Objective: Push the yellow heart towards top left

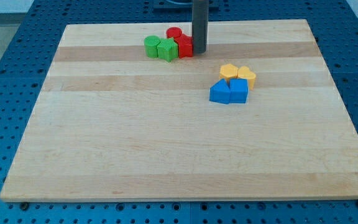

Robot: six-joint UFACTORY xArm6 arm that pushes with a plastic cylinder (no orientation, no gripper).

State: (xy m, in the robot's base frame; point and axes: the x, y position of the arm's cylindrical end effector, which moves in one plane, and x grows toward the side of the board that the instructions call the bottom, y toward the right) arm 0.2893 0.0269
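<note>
Two yellow blocks sit right of the board's centre. The right one [247,76] looks like the yellow heart, and the left one [229,71] has a flatter, many-sided top. They touch each other. My tip [199,52] rests on the board near the view's top, up and to the left of the yellow pair. It is apart from them and right beside a red block [184,46].
Two blue blocks [219,92] [238,91] touch the yellow pair from below. A cluster near the top holds a green cylinder [152,45], a green block [166,50] and a red cylinder [174,33]. The wooden board [135,143] lies on a blue perforated table.
</note>
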